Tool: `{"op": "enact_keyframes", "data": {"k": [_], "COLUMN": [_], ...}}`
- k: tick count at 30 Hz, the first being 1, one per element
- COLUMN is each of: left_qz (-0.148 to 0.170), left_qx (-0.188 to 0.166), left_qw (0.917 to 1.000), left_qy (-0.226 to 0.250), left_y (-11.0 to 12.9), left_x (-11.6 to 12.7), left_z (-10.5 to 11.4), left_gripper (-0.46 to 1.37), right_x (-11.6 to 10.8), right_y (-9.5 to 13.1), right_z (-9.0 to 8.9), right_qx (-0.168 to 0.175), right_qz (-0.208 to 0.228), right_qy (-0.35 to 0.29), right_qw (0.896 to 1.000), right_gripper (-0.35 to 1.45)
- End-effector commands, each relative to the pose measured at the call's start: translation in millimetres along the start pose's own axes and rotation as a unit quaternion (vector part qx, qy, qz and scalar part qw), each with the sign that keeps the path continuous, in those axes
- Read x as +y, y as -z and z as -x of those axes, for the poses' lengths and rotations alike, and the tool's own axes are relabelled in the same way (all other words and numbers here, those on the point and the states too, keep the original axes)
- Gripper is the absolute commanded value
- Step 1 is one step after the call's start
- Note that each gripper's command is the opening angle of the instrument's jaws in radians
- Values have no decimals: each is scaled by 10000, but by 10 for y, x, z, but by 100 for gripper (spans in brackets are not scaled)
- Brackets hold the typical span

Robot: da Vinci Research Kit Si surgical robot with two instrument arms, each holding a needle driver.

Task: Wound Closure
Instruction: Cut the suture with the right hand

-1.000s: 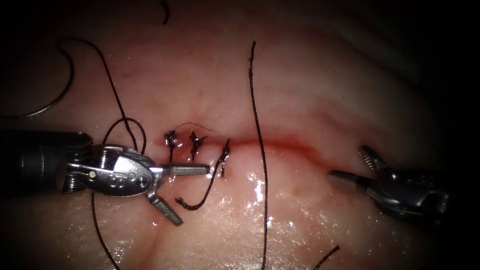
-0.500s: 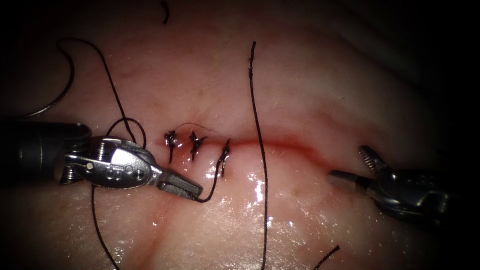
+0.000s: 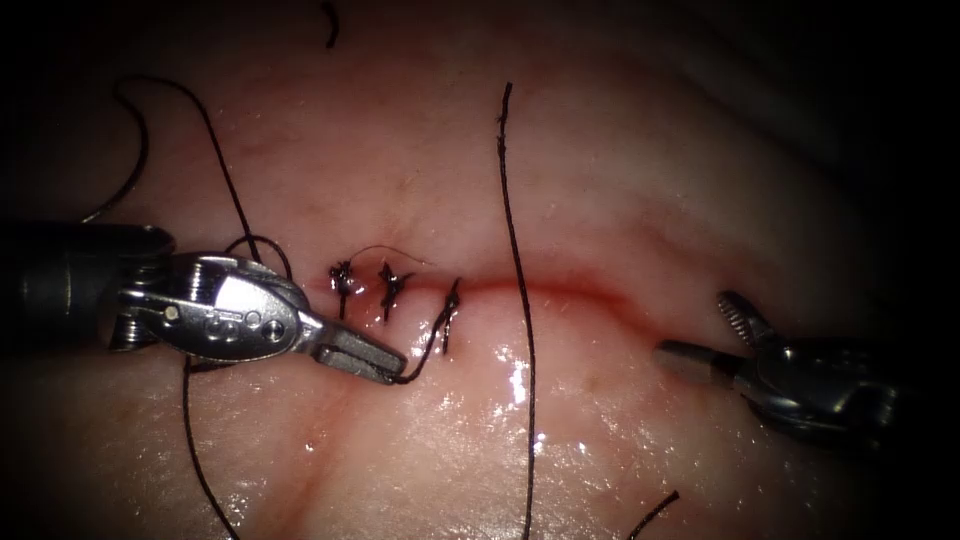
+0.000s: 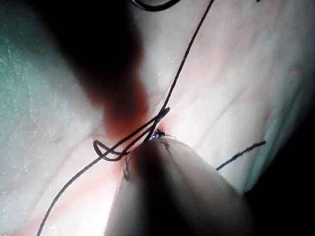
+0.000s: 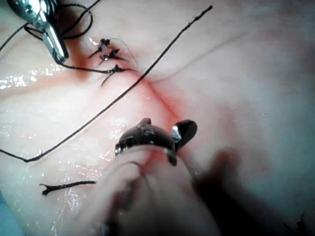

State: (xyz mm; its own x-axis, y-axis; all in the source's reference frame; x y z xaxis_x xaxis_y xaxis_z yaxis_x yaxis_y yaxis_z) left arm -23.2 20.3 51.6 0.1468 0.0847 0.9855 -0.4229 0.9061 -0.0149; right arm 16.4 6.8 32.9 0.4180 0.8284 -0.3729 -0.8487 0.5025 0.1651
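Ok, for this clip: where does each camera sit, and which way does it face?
Endoscope view: above and in front of the cut; left tool shut on the thread tail, right tool open, empty; needle lying on the tissue.
Left wrist view: along the left shaft toward its thread.
Right wrist view: along the right shaft at its jaws.
Shared: endoscope and right wrist views both show the stitches and left tool.

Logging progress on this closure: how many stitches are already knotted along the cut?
3, in a row at the left stretch of the cut: leftmost stitch, middle stitch, and third stitch, whose thread tail the left tool holds.
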Motion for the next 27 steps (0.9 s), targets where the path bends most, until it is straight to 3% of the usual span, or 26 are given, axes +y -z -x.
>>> {"op": "enact_keyframes", "data": {"k": [1,5,8,15,22,27], "left_qz": [13,25,41,103,179,181], "left_qx": [3,-5,-2,-4,88,94], "left_qw": [10000,10000,10000,9995,9991,9991], "left_qy": [2,1,2,289,361,365], "left_y": [0,0,1,7,13,14], "left_x": [0,0,0,4,10,9], "left_z": [0,0,0,1,6,8], "left_gripper": [-35,-35,-35,-35,-35,-35], "right_x": [0,6,7,-8,-54,-75], "right_y": [1,2,3,6,-3,-10], "right_z": [-1,-8,-9,-12,-33,-39], "right_qx": [45,436,568,993,1597,1973], "right_qz": [59,168,45,-950,-1930,-2248], "right_qy": [-32,-111,69,786,1728,2317], "right_qw": [10000,9988,9984,9874,9526,9256], "right_gripper": [84,96,92,96,93,79]}}
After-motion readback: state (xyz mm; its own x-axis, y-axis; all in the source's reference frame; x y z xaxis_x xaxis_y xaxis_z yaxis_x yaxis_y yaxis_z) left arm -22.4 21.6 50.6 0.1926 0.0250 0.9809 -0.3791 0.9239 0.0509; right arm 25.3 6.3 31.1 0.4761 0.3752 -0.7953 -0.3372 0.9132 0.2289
